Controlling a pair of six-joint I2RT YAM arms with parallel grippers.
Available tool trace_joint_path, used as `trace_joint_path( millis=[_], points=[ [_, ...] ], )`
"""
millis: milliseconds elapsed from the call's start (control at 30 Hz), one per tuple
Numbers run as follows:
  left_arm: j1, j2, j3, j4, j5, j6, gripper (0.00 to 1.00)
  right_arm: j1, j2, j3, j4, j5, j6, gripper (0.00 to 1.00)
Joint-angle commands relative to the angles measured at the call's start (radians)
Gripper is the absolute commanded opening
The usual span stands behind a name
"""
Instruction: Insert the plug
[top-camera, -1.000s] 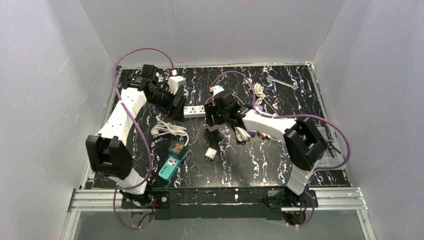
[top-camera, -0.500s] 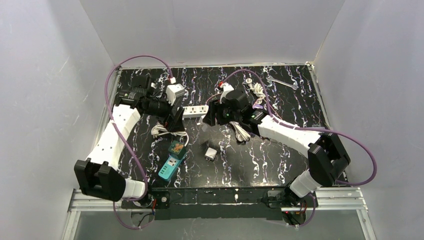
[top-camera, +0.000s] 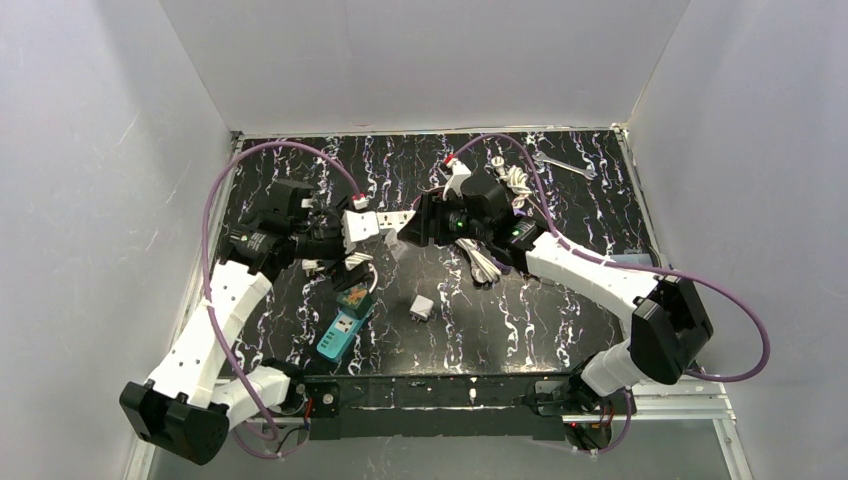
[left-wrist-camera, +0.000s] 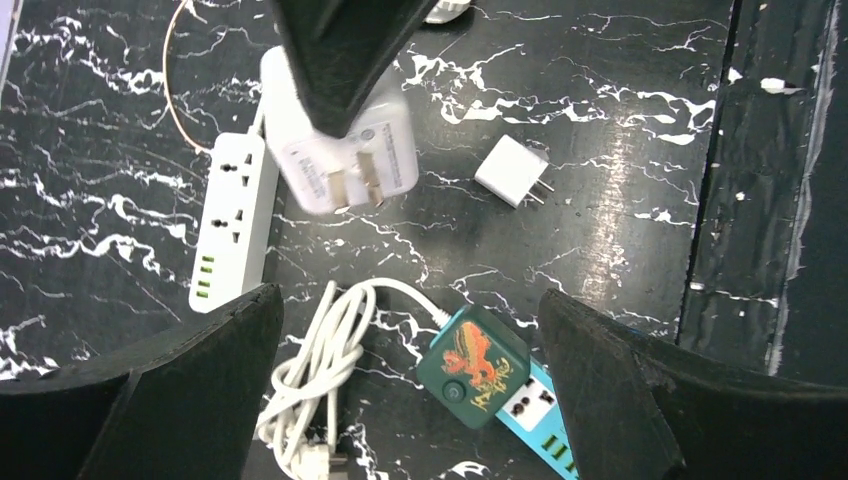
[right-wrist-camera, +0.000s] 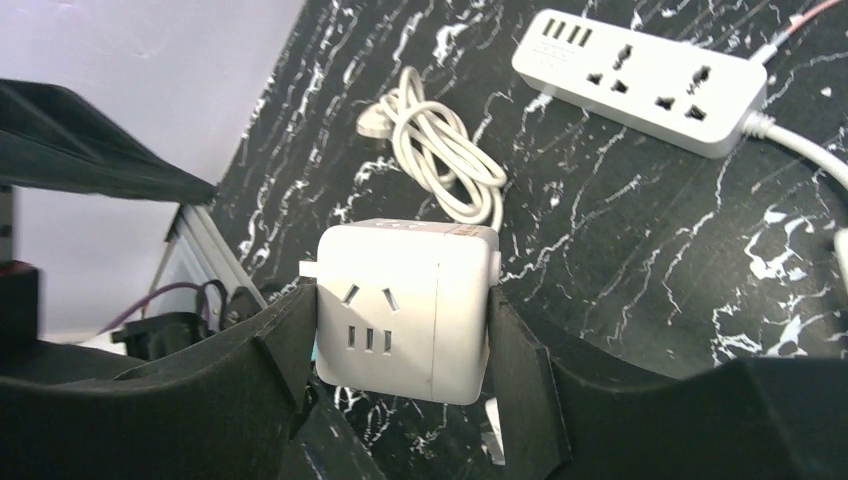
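Over the black marbled table (top-camera: 560, 300) we see the plug (right-wrist-camera: 400, 310), a white near-cube with no clear long axis, held up off the surface. Its prongs stick out sideways toward the left arm, and its socket face is turned back at the right wrist. The right gripper (right-wrist-camera: 400, 345) clamps it by two opposite sides. The left gripper (left-wrist-camera: 408, 292) faces it from nearby, spread wide and holding nothing. Below lie a white strip (left-wrist-camera: 232, 225), a coiled cord (left-wrist-camera: 320, 370) and a small charger (left-wrist-camera: 512, 170).
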Motion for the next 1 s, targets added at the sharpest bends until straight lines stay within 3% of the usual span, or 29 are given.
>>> trace_joint_path(
  millis=[0,100,233,467,733,833,967],
  points=[
    [-0.078,0.038,-0.026,0.101,-0.078,-0.031,0.98,-0.005,-0.051,0.014,0.128,-0.018,0.045,0.31],
    [-0.108,0.060,-0.043,0.243,-0.141,-0.179,0.98,-0.001,-0.052,0.018,0.131,-0.018,0.044,0.31],
    [-0.123,0.060,-0.061,0.362,-0.193,-0.267,0.98,0.004,-0.060,0.017,0.134,-0.014,0.043,0.31],
    [-0.140,0.084,-0.044,0.335,-0.066,-0.339,0.98,0.020,-0.055,0.019,0.158,-0.010,0.055,0.30],
    [-0.151,0.102,-0.048,0.303,-0.076,-0.268,0.98,0.050,-0.060,0.023,0.160,-0.002,0.053,0.30],
    [-0.151,0.106,-0.040,0.294,-0.074,-0.258,0.85,0.057,-0.065,0.019,0.159,-0.001,0.056,0.30],
    [-0.151,0.127,-0.021,0.242,-0.050,-0.238,0.52,0.063,-0.076,0.020,0.168,0.002,0.066,0.30]
  ],
)
